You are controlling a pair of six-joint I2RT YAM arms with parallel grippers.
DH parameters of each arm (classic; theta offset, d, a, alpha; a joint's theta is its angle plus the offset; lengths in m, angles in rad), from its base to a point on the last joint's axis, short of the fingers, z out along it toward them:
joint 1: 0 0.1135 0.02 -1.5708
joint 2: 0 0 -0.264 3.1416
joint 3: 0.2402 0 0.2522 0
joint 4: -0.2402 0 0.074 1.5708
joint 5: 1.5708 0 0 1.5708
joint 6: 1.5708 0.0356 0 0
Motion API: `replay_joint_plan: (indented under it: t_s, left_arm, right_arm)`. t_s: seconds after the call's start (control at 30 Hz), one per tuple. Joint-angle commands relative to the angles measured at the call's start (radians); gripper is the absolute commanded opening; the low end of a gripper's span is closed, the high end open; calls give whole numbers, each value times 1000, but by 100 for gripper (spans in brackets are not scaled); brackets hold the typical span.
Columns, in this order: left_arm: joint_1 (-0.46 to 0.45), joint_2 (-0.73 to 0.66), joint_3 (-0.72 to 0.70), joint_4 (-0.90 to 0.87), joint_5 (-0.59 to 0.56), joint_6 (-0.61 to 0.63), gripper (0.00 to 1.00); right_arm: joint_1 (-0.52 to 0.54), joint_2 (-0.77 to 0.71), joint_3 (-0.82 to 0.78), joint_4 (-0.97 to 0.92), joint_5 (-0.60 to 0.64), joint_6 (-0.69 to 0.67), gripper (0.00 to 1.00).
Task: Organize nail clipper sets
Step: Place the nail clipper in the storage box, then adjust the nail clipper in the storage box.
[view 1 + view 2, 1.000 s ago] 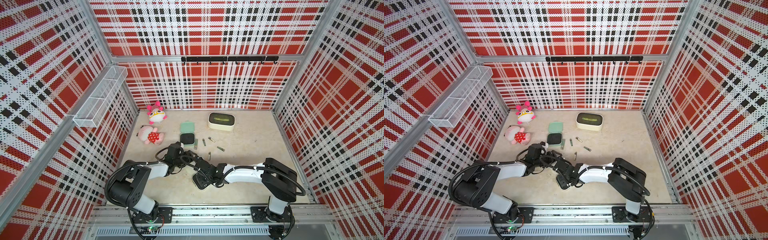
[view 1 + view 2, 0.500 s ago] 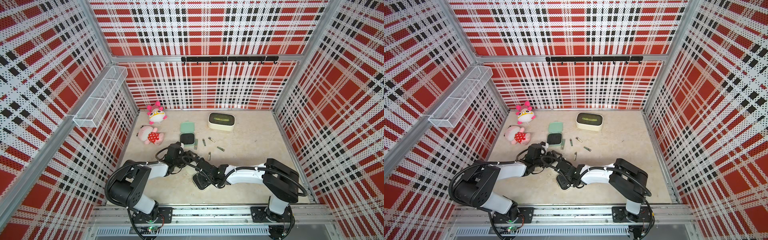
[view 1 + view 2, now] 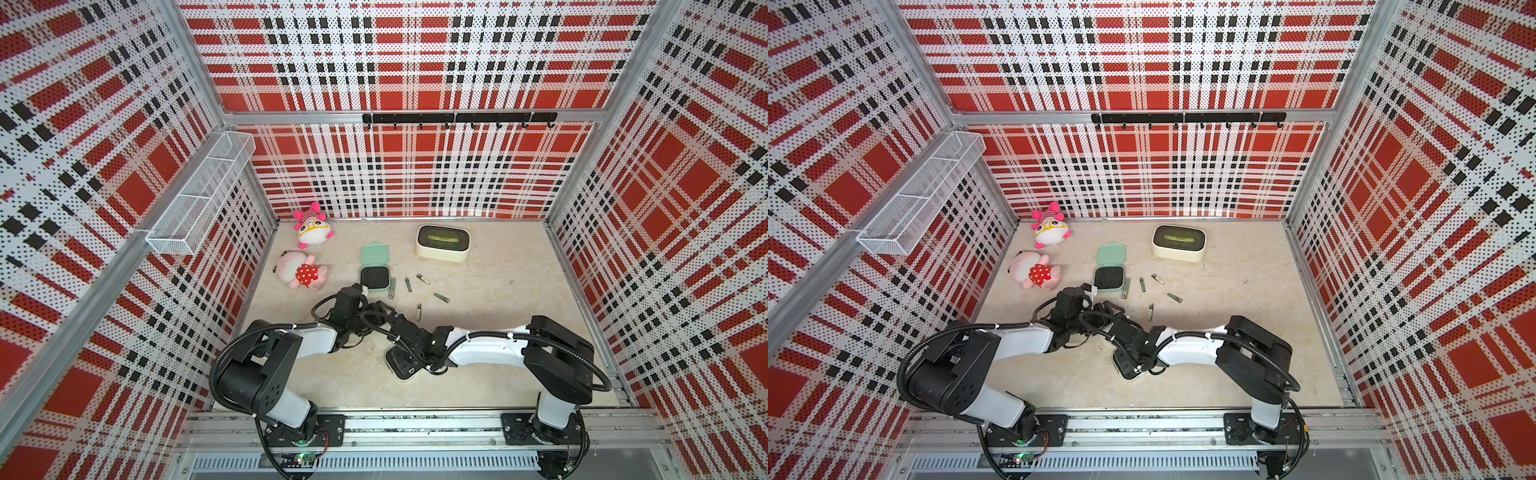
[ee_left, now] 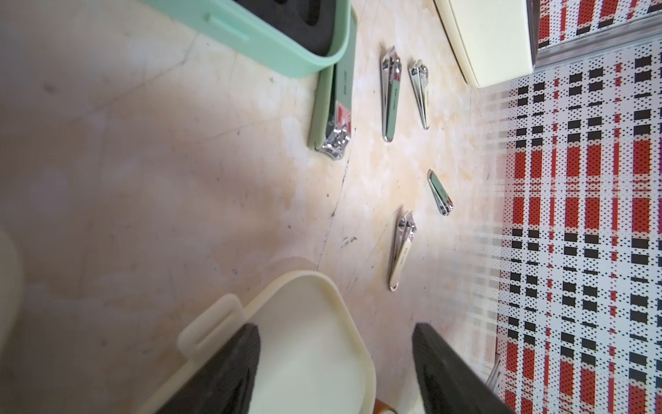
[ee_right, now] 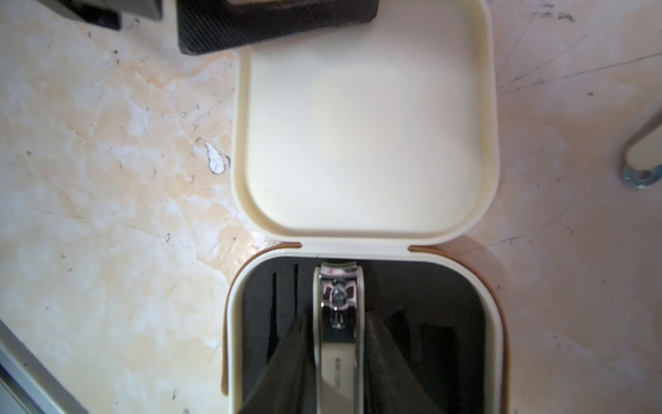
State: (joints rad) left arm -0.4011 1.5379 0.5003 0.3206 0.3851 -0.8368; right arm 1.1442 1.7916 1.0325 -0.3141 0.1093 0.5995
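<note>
The large silver clipper [image 5: 338,297] lay in the middle slot of the black insert [image 5: 430,286] of the open cream case [image 5: 365,143], whose lid lay flat on the table [image 5: 107,179], hinged to the base. My right gripper [image 5: 335,317] stood over that base with its jaws only a little parted, one finger close along each side of the clipper with a thin dark gap between, so I gripped nothing. In both top views the case's base [image 3: 401,365] [image 3: 1127,368] sat near the front middle of the table, under my right wrist. My left gripper [image 4: 336,326] was at the lid's far end, jaws nearly three-quarters open and empty. One of its fingers [image 4: 229,369] lay over the lid's rim beside the latch tab, and the other hung over bare table beside the lid. Whether the first pressed on the lid I could not tell. Farther back lay the mint green case [image 3: 374,270], open, its lid toward the back wall. A broad green clipper [image 4: 331,114] touched its side. Near it, apart from one another, lay a slim green clipper [image 4: 389,96], a slim silver clipper [image 4: 420,93], a short green clipper [image 4: 440,191] and a cream-handled clipper [image 4: 401,251]. Behind them sat the larger cream box [image 3: 442,249], and two pink plush toys [image 3: 301,272] lay along the left wall.
</note>
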Motion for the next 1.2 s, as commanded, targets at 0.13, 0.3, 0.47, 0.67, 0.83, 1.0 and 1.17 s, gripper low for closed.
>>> replay_joint_plan:
  t_s: [0.13,0.3,0.47,0.67,0.83,1.0,1.17]
  left_arm:
    - [-8,11,-3,-98,-29,5,73]
    - [-8,12,-4,-99,-32,7,73]
    - [-7,16,-4,-100,-34,8,73]
    - [-5,20,-4,-100,-34,11,73]
    - [-5,22,-1,-100,-32,12,73]
    - [-4,19,0,-101,-31,11,73]
    - [-4,14,0,-101,-29,11,73]
  right_arm:
    - [6,32,-4,-129,14,17,38]
    - [7,9,10,-147,45,19,44]
    - [5,-10,27,-165,83,22,48]
    - [4,-26,44,-174,120,32,53]
    - [-1,-48,54,-174,133,36,54]
    - [-12,-73,56,-166,121,31,54]
    - [-31,-88,55,-151,103,28,48]
